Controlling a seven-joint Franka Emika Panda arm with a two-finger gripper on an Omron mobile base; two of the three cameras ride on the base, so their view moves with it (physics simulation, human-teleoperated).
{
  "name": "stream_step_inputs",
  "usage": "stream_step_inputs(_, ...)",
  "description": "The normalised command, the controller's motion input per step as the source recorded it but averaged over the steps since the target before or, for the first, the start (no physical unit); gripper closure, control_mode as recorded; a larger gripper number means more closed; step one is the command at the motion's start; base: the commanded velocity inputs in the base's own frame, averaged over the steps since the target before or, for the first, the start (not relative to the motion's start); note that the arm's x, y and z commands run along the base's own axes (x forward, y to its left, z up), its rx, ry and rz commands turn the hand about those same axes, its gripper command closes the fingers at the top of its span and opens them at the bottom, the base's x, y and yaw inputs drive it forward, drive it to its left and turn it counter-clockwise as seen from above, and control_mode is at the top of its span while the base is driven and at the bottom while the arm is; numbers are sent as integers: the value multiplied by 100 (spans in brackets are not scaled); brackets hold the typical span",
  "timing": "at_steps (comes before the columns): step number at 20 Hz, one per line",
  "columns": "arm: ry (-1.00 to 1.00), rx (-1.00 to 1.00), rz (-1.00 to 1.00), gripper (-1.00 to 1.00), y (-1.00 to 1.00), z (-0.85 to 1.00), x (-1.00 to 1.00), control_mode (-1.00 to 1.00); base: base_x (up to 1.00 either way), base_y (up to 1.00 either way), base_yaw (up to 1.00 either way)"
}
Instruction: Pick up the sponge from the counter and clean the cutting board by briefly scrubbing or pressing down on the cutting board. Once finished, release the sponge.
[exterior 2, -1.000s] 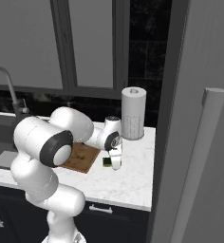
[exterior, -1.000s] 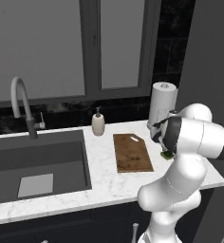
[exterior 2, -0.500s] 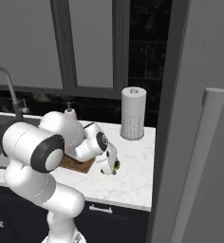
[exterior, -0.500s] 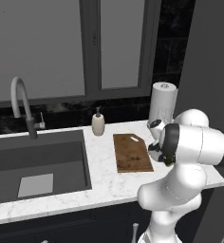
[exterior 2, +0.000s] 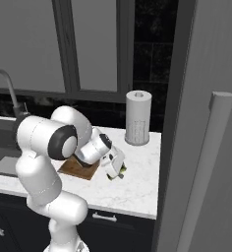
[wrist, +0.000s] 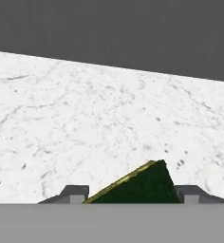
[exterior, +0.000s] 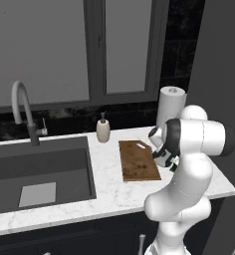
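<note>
the gripper [wrist: 132, 194] is largely masked by the white arm in both base views. in the hand view its two dark fingertips [wrist: 75, 193] stand on either side of the small dark green sponge with a yellow edge [wrist: 141, 186], close to its sides; whether the pads actually press on it cannot be made out. the sponge is cut off by the lower edge there, showing one tilted green face with a thin yellow rim. in the right base view it appears as a small green-yellow patch [exterior 2: 121, 170] under the hand, on the white marble-patterned surface [exterior 2: 137, 182]. in the left base view a sliver of green [exterior: 173, 163] shows beside the arm, just right of the flat brown wooden cutting board with darker stains [exterior: 138, 160], whose near right corner is visible in the right base view. the dark grey sink basin [exterior: 40, 172] holds a pale flat rectangle [exterior: 37, 193]. a beige soap dispenser [exterior: 103, 130] stands behind the board, and a white paper towel roll [exterior 2: 138, 117] at the rear.
</note>
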Motion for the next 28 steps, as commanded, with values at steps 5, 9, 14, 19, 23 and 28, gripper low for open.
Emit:
stream_step_inputs(5,6,-23,-12,-100,-48,-47,0,-100,0,0,0)
stream_step_inputs(9,13,-22,-13,-100,-73,-51,0,-100,0,0,0)
stream_step_inputs(14,6,-30,-8,-100,-64,-91,-4,-100,0,0,0)
stream_step_inputs(19,-40,-26,2,-100,-67,-100,-67,-100,0,0,0)
stream_step_inputs(23,-21,0,1,-100,-39,16,-73,-100,0,0,0)
stream_step_inputs(28,-6,29,-1,-100,62,100,-50,-100,0,0,0)
